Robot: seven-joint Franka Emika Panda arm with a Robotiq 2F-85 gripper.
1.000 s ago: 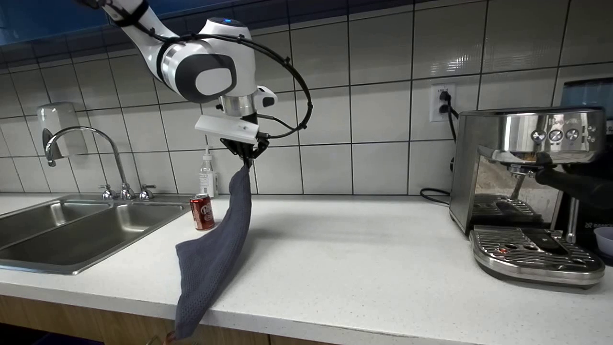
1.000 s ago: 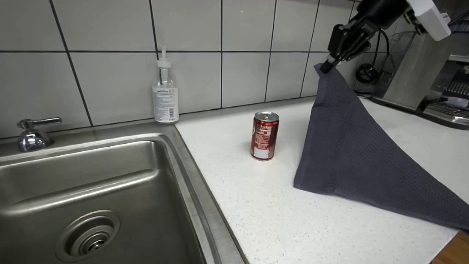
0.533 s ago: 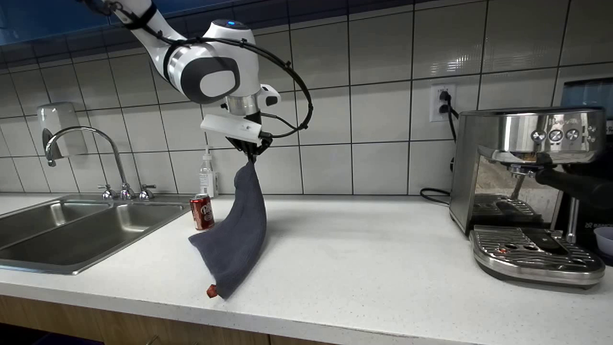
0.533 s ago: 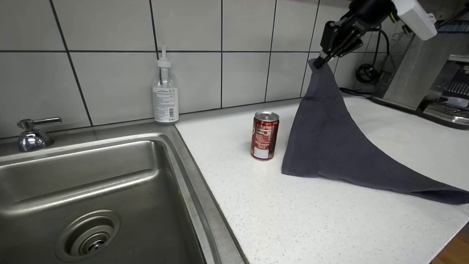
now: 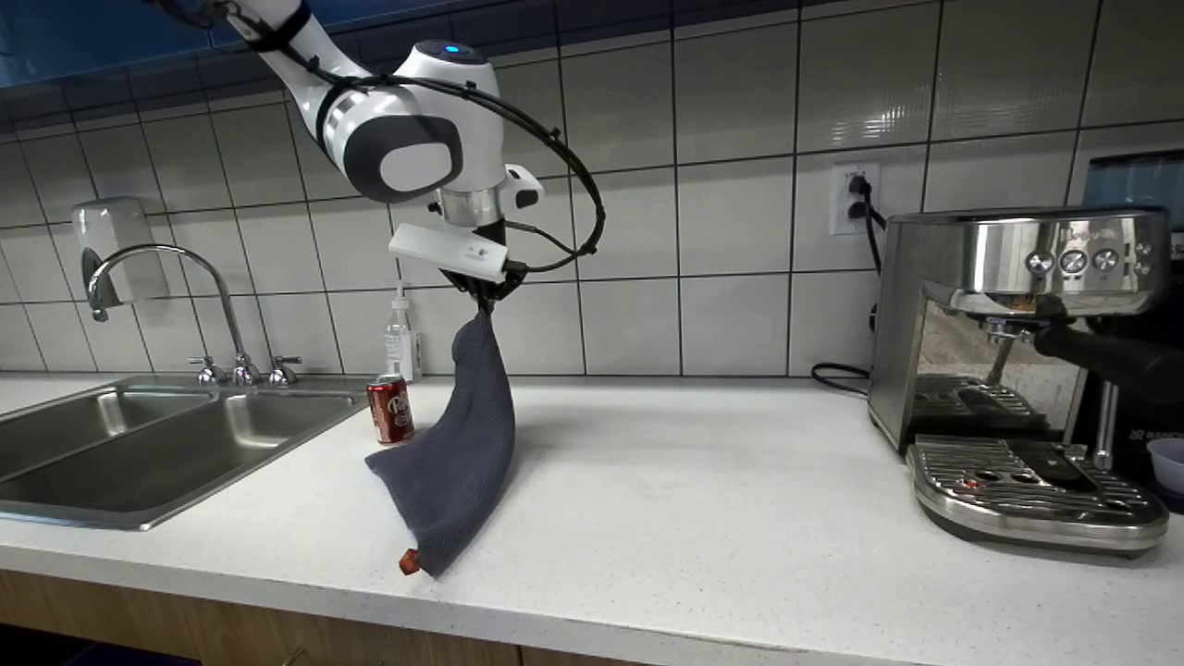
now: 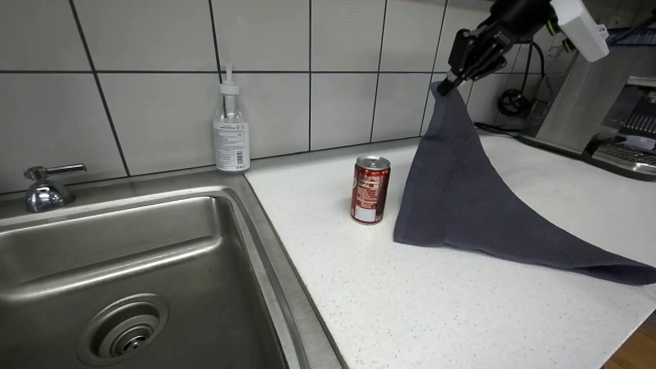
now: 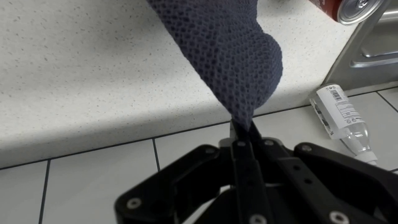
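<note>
Pinching one corner of a dark blue-gray waffle-weave cloth (image 6: 461, 195), the jaws are clenched tight, with just the tip of fabric caught between them. The cloth droops from there down to the counter (image 5: 703, 518); can't tell how much of it actually touches. There's a little reddish scrap (image 5: 409, 561) right at its lower end, no clue what that is.

Closest neighbor is a red soda can (image 6: 370, 190), upright between the cloth and the stainless sink (image 6: 259, 241), so it's kinda in the way on that side. Thin strip of counter shows between can and cloth. Farther back, a clear pump bottle (image 6: 231, 143) stands against the tiled wall (image 5: 629, 222) by the sink's corner. Then you've got the faucet (image 5: 166, 248) and a white wall dispenser (image 5: 129, 231). Well off at the other end sits a shiny espresso machine (image 5: 1017, 277).

Text-wise: the can's white lettering looks like Dr Pepper, with fine print on its other side. Bottle label has a barcode plus print too small to read. Some dark thing (image 5: 1147, 421) by the espresso machine shows letters like "RANC", cut off by the frame.
</note>
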